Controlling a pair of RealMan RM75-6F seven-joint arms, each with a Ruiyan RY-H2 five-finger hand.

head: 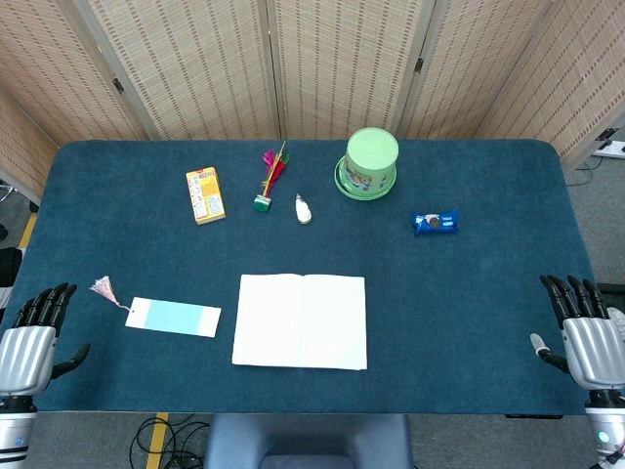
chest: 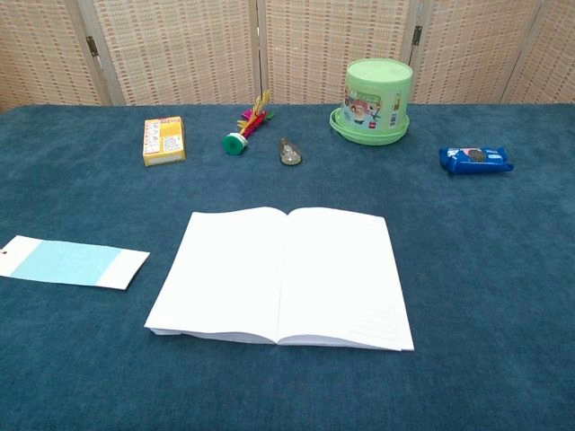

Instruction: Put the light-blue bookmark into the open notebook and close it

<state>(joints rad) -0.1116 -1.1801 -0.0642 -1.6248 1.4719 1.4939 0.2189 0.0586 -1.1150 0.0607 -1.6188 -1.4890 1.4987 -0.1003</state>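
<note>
While the notebook [head: 300,321] lies open and flat near the front middle of the blue-covered table [head: 469,313], its blank pages facing up, the light-blue bookmark [head: 173,317] rests flat on the cloth just to its left, apart from it and not yet between the pages. A pink tassel [head: 103,287] trails from the bookmark's far left end. The left hand [head: 31,342] sits at the front left corner of the table, palm down, fingers spread and holding nothing; it is near the tassel but does not touch it. The right hand [head: 584,332] sits at the front right edge, likewise empty with its fingers apart, well away from the notebook. Only the head view shows the hands. Along the back of the table stand a yellow box [head: 205,194], a feathered shuttlecock [head: 270,178] with a green base, a small pale object [head: 304,208] too small to identify, a green lidded tub [head: 368,164] and a blue biscuit packet [head: 435,222].
</note>
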